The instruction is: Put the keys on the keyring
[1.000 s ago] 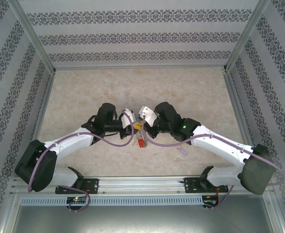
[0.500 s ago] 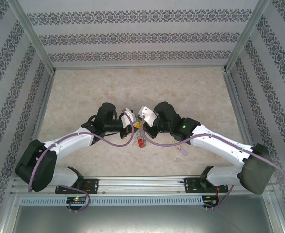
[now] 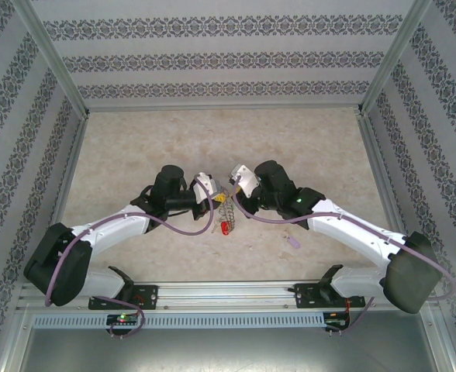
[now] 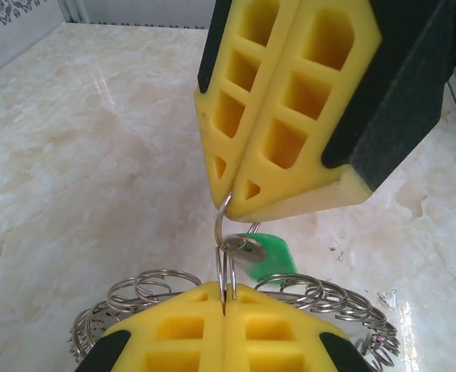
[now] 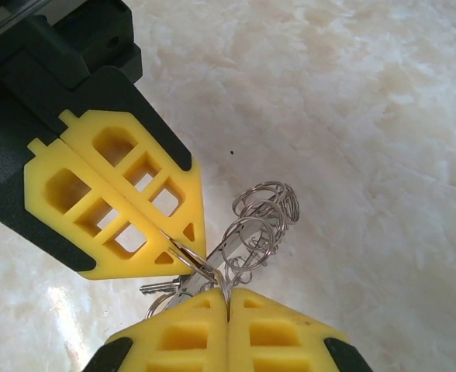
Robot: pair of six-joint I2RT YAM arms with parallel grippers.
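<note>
Left gripper point(image 4: 226, 302) had just clamped shut on a wire loop of the keyring point(image 4: 146, 288), near the middle of the table point(image 3: 135, 147). Just right, the right gripper point(image 4: 237, 203), shut on the green key point(image 4: 265, 249) by its ring, had edged farther right, likely tugging it onto the loop.

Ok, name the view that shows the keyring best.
Left wrist: the keyring spreads its fringe of wire loops to both sides of the closed jaws, partly hidden behind them. Right wrist catches it as a bunched cluster of loops; top external, as a tiny glint.
</note>
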